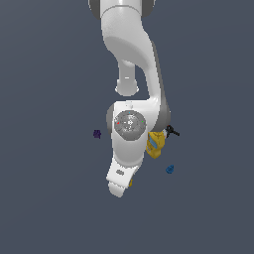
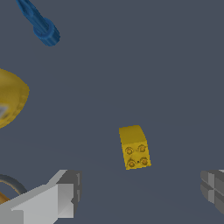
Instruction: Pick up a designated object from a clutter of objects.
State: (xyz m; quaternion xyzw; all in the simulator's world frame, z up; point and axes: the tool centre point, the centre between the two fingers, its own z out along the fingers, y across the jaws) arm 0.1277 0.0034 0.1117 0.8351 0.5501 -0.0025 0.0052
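fingers: gripper (image 2: 140,192) spread wide, holding nothing, one grey pad (image 2: 65,192) either side
target: small chunky yellow studded block (image 2: 134,147) lies on the floor between the jaws, not touched
nearby: blue plastic piece (image 2: 40,25) and big yellow bottle (image 2: 11,103) off to one side, well apart
step: looks like the lineup before the grab
next: probably drop straight down, then squeeze

- White arm (image 1: 130,44) comes down from above, wrist bent, hand tilted toward the counter.
- Gripper (image 2: 140,192): jaws spread wide, nothing between the pads, no contact.
- One finger (image 2: 61,194) light grey, the other finger (image 2: 213,189) darker, cut by the frame edge.
- Exterior view: fingertips hidden behind the hand.
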